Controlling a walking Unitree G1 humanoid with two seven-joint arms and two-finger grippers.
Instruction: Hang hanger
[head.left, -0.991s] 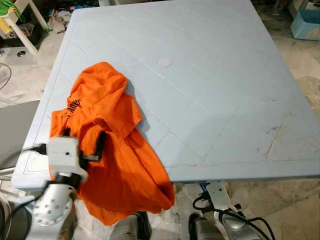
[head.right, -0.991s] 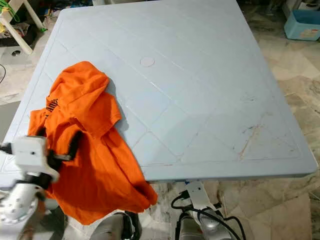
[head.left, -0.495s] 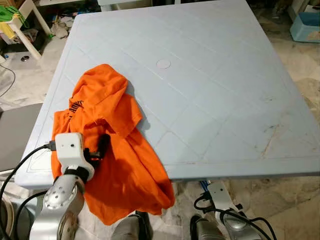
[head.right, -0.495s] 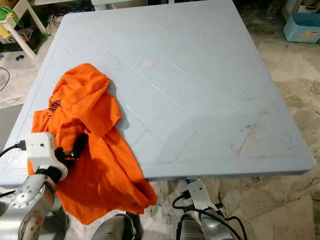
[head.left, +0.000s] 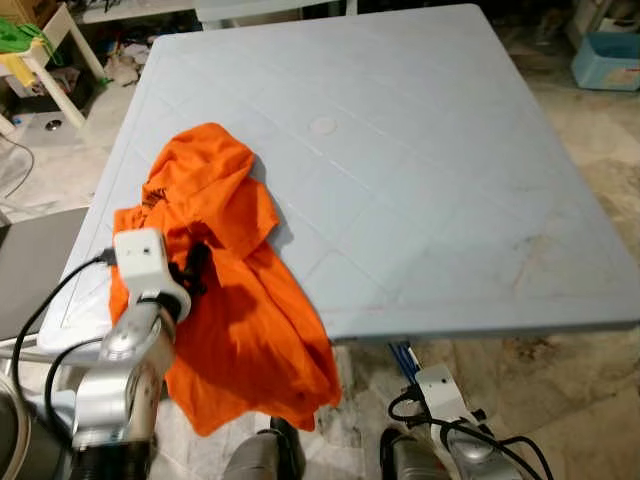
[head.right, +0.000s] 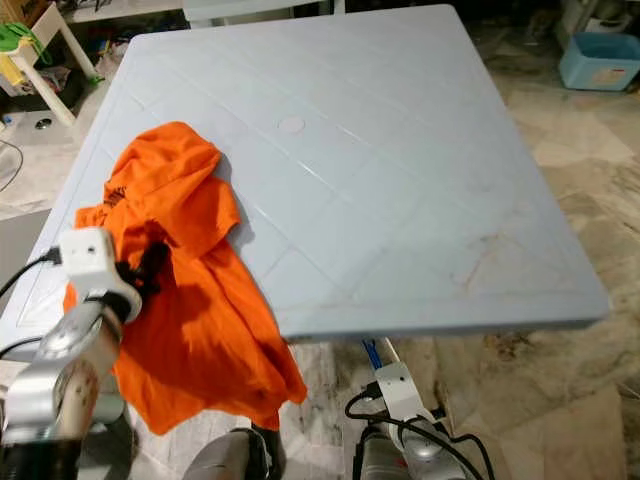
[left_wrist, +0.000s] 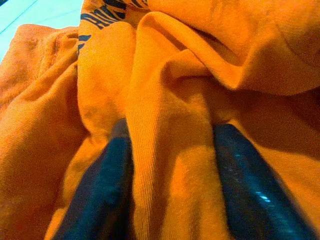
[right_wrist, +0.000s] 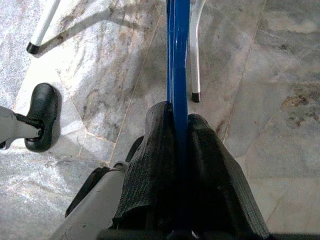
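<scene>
Orange shirt (head.left: 225, 300) slumped over the near left corner of the pale blue bench (head.left: 420, 170), half spilling off the edge toward the floor.

Soft, light knit, likely to sag and slide under its own weight; best taken by a thick gathered fold near the collar rather than a loose hem. Left pincer (left_wrist: 170, 185) reaching forward over the bench edge from a raised, bent arm, fingers (left_wrist: 102, 195) spread and pressed into the cloth with a ridge of fabric standing between them, not yet pinched. Right pincer (right_wrist: 180, 165) hanging low beneath the bench, pointing at the marble floor (right_wrist: 280, 60), clamped on a thin blue hanger (right_wrist: 178, 55) running straight out between its pads. Stiff and slim, probably slippery in that narrow hold.
</scene>
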